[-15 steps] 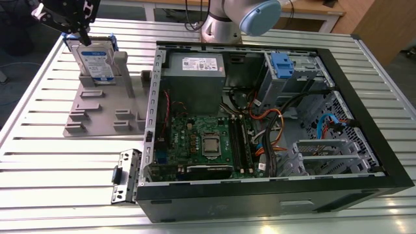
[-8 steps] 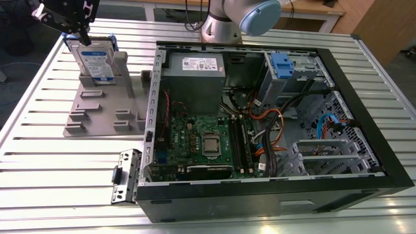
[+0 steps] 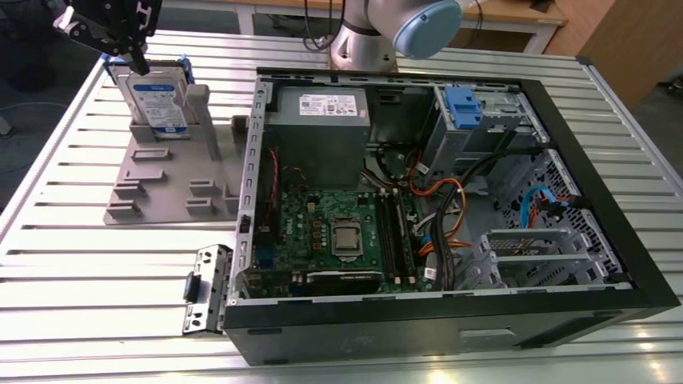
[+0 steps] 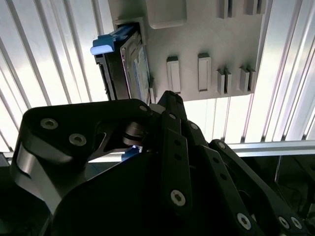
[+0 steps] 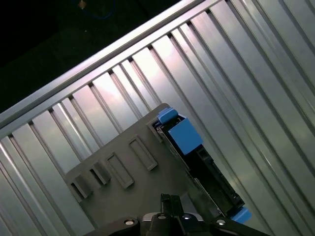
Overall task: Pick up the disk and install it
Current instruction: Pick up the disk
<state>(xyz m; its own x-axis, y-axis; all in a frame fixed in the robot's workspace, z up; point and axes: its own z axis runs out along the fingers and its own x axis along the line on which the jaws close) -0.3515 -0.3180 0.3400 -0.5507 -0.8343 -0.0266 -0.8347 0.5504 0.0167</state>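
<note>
Pick-up stage, I judge: the released claw [image 3: 130,58] hangs spread over the hard disk [image 3: 158,100], upright in the grey slotted stand [image 3: 160,180] just beneath it; grasping calls for a square clamp, then straight lift.

The disk [image 3: 158,98] stands on edge in a slot of the stand [image 3: 160,188], directly below the gripper [image 3: 134,63]. The stand lies flat on the table [image 3: 64,264], its other slots lying away from the gripper. On the exterior view's right of the gripper, the computer case [image 3: 427,330] lies open on the same table, just beside the stand.
</note>
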